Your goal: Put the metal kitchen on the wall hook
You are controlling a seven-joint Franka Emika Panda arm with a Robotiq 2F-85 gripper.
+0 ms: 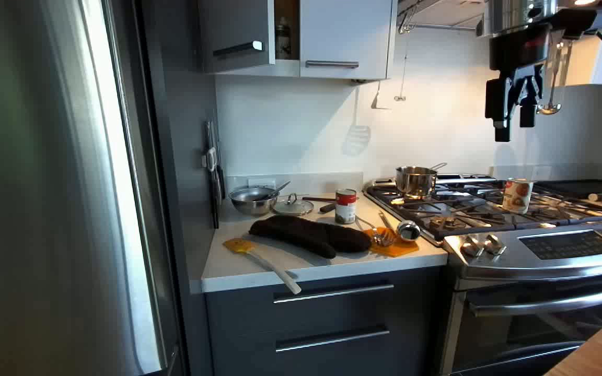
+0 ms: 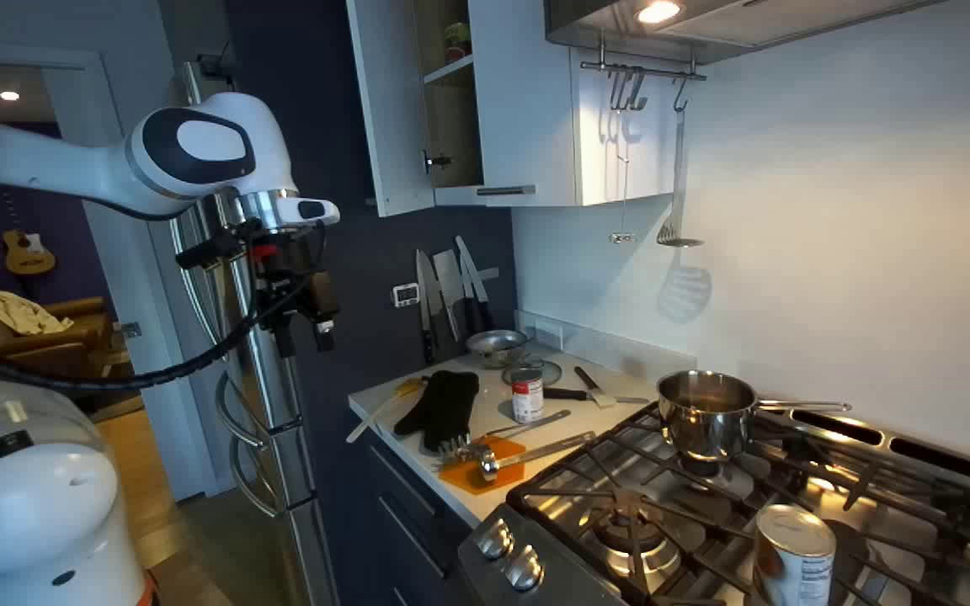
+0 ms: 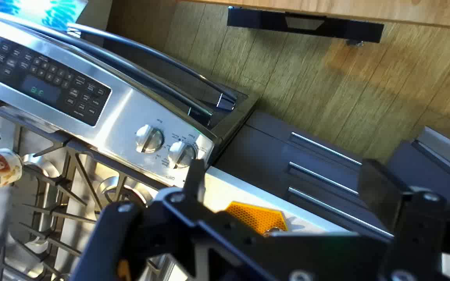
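Metal utensils lie on the counter by the stove. A ladle (image 1: pixel 408 230) and a fork-like server (image 1: pixel 383 238) rest on an orange trivet (image 1: pixel 395 249); the ladle (image 2: pixel 490 463) and server (image 2: pixel 455 450) also show in an exterior view. In the wrist view, the trivet (image 3: pixel 256 216) is partly hidden by a finger. Wall hooks (image 2: pixel 630 91) hang from a rail under the hood; one hook (image 2: pixel 680 94) holds a slotted skimmer (image 2: pixel 679 240). My gripper (image 1: pixel 514 130) is open and empty, fingers down, high above the counter; it also shows in an exterior view (image 2: pixel 304 337) and the wrist view (image 3: pixel 287 183).
A steel pot (image 2: pixel 706 412) and a can (image 1: pixel 518 196) stand on the stove. Another can (image 1: pixel 345 206), a black mitt (image 1: pixel 306 235), a brush (image 1: pixel 264 263), a bowl (image 1: pixel 252 201) and a lid (image 1: pixel 292 207) are on the counter. A cabinet door (image 2: pixel 384 109) stands open.
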